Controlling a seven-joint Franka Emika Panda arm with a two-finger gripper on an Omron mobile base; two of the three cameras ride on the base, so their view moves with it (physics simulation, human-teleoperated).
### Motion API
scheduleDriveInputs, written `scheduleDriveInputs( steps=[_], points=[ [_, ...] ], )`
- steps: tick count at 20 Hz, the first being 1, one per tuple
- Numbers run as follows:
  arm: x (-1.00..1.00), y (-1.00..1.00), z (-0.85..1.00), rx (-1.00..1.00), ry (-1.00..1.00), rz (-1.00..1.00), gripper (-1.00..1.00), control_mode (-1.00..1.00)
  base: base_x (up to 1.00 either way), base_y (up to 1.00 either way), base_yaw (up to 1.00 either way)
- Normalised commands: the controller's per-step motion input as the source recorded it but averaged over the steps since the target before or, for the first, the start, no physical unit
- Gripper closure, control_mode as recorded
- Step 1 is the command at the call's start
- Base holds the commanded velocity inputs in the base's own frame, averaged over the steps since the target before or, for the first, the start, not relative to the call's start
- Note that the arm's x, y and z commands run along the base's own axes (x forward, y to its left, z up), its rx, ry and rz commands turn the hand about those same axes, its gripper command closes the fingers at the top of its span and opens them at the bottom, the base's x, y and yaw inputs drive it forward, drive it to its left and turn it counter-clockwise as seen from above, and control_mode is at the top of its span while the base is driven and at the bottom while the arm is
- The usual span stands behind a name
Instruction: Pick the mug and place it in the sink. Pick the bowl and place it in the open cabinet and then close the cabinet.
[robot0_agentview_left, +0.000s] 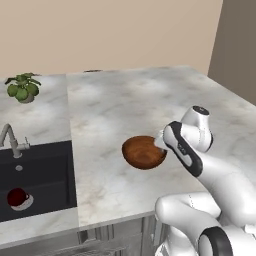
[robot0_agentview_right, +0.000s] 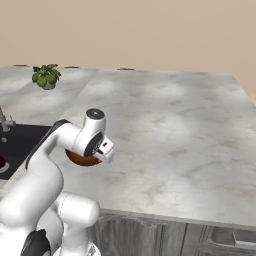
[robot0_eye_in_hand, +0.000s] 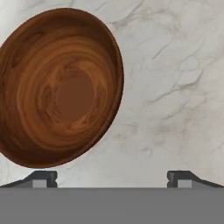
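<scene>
Marble table (robot0_agentview_left: 115, 105) carries the bowl (robot0_agentview_left: 144, 152), upright, at 9 o'clock of the wrist in the left base view. Tool (robot0_eye_in_hand: 112, 177) spread wide, holding nothing, above the bowl's rim. Mug (robot0_agentview_left: 18, 198) lies in the sink (robot0_agentview_left: 47, 165), at its 7 o'clock corner.

Mug (robot0_agentview_left: 18, 198) lies in sink (robot0_agentview_left: 50, 165); bowl (robot0_agentview_left: 143, 152) beside arm (robot0_agentview_left: 200, 160)

Beige wall (robot0_agentview_left: 110, 30), grey marble counter (robot0_agentview_left: 130, 105), small potted plant (robot0_agentview_left: 22, 88), perhaps grey-brown cupboard fronts (robot0_agentview_right: 150, 235) below
</scene>
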Motion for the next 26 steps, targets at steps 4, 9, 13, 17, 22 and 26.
scheduleDriveInputs(
  steps=[4,9,13,17,22,26],
  points=[
    [0.32,0.13,-0.01,0.0,0.02,-0.04,-1.0,-1.0,0.0,0.0,0.0],
    [0.21,0.07,-0.13,0.0,0.01,-0.03,-1.0,-1.0,0.0,0.0,0.0],
    [0.0,0.01,-0.38,0.0,0.0,0.0,-1.0,-1.0,0.0,0.0,0.0],
    [0.0,0.0,-0.39,0.0,0.0,0.0,-1.0,-1.0,0.0,0.0,0.0],
    [0.02,0.0,-0.3,0.0,0.0,0.0,-1.0,-1.0,0.0,0.0,0.0],
    [0.16,0.0,-0.19,0.0,0.0,0.0,-1.0,-1.0,0.0,0.0,0.0]
  ],
)
